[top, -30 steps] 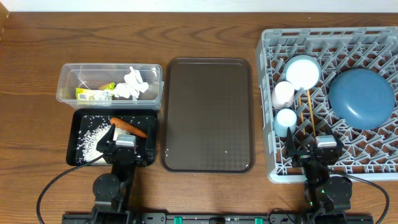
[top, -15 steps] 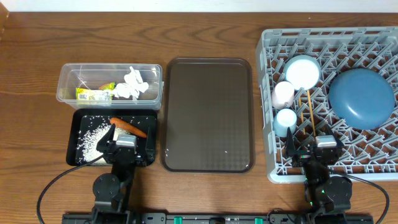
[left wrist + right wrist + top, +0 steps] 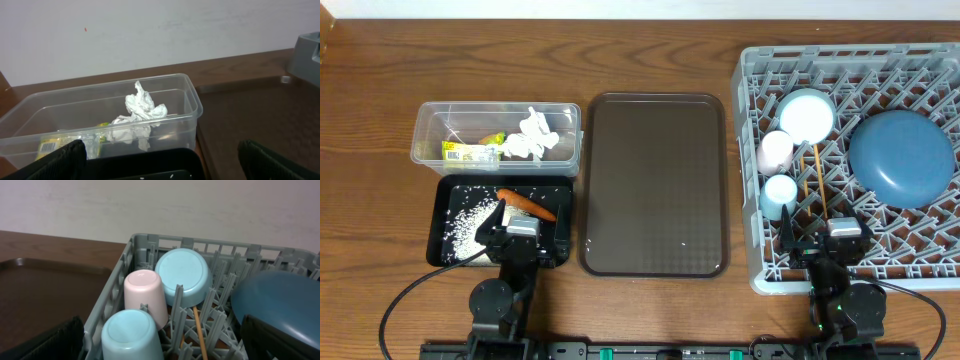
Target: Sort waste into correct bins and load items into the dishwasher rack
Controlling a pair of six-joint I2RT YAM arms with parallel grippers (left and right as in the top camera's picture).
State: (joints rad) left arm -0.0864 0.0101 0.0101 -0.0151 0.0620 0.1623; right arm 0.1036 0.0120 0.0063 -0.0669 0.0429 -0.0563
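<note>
Overhead view, left half: the clear plastic container [image 3: 420, 140] sits at upper left. It holds the crumpled white tissue [image 3: 533, 138] and the yellow-green snack wrapper [image 3: 470, 151]. The black tray [image 3: 433, 222] lies just below it. It holds the carrot [image 3: 525, 205] and the loose rice grains [image 3: 466, 222].

The left gripper [image 3: 523, 226] sits over the lower edge of the black tray. Its jaws are spread wide and hold nothing.

The dark brown serving tray [image 3: 655, 185] lies at frame center on the wooden table [image 3: 380, 60].

Right half: the grey dishwasher rack [image 3: 880, 65] holds all the items.
- The dark blue bowl [image 3: 902, 158] is at its right.
- The light blue bowl [image 3: 807, 115] is at its upper left.
- The pink cup [image 3: 776, 150] and light blue cup [image 3: 780, 190] stand upside down below the bowl.
- The wooden chopsticks [image 3: 814, 170] lie just right of the cups.

The right gripper [image 3: 827, 240] sits over the lower edge of the rack. Its jaws are spread wide and hold nothing.
</note>
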